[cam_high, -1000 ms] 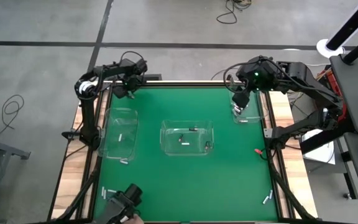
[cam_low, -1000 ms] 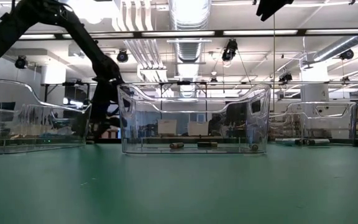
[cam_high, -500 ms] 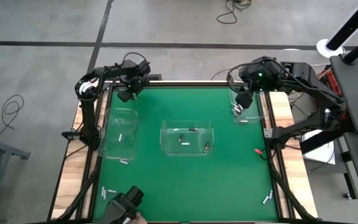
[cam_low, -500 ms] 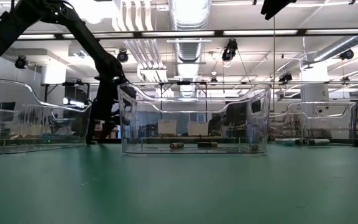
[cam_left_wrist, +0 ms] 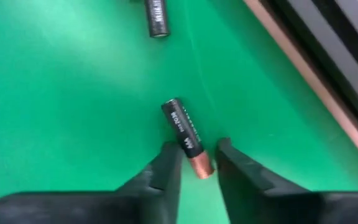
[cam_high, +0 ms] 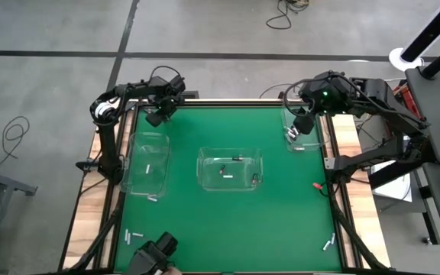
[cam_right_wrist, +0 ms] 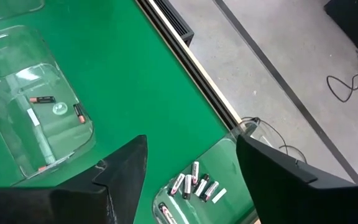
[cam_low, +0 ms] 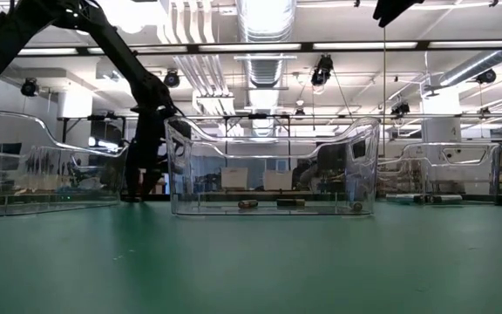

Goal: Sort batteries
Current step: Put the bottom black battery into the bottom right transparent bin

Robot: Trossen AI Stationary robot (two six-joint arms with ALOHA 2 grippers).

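Left hand [cam_left_wrist: 194, 163], at the table's [cam_high: 281, 229] far left corner, fingers spread astride one battery [cam_left_wrist: 187, 137] lying flat: light, rigid, smooth, prone to roll; grip mid-barrel. Right hand [cam_right_wrist: 188, 165], spread and empty, hovers over the far-right bin [cam_right_wrist: 229, 155].

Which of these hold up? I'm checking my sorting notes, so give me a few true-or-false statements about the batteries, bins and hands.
1. The left hand has a battery between its open fingers. True.
2. The right hand is shut on a battery. False: it is open and holds nothing.
3. The bin under the right hand holds several batteries. True.
4. The middle bin is empty. False: a few batteries lie in it.
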